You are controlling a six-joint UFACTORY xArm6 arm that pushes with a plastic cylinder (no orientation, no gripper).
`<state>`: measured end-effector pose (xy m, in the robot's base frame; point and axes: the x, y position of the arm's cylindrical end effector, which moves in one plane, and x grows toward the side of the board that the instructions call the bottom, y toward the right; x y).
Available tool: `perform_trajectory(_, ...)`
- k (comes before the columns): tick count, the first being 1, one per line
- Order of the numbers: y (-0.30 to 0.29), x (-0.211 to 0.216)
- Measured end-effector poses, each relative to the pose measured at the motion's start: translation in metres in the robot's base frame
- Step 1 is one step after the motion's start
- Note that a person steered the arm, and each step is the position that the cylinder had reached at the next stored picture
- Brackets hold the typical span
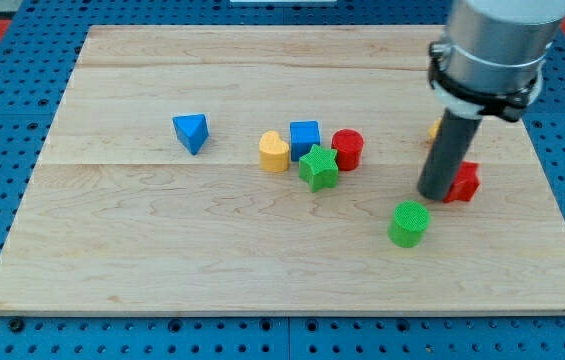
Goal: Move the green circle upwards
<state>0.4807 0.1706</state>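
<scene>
**Green circle waits below the tip**

Nearest the camera sits the green circle (409,223), on the desk (162,260) toward its bottom right corner, though well in from both edges. Just above it and slightly toward the right edge stands my tip (435,194), the lower end of a dark rod; there is no gripper on this arm, so nothing opens, closes or holds. The tip looks close to the circle's upper right side, and I cannot tell whether they touch.

Right behind the rod a red block (465,182) peeks out, its shape partly hidden, and a sliver of an orange block (433,129) shows higher up beside the arm. Near the desk's middle a cluster gathers: green star (318,167), red cylinder (348,149), blue cube (305,138) and yellow heart (274,152). A blue triangle (192,132) lies apart toward the left edge.

As I judge it, the step in hand is positioning, not pushing: the tip is on the wrong side for an upward shove. The next move calls for rounding the circle without knocking it, settling on its bottom side, then pushing straight toward the top edge. The red block lies close to that path, so the line should run a little to its left.
</scene>
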Motion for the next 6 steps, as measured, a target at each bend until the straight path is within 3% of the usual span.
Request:
perform_trajectory(1, 0.012, 0.029)
perform_trajectory(2, 0.033, 0.099)
perform_trajectory(3, -0.057, 0.121)
perform_trajectory(5, -0.027, 0.076)
perform_trajectory(6, -0.031, 0.087)
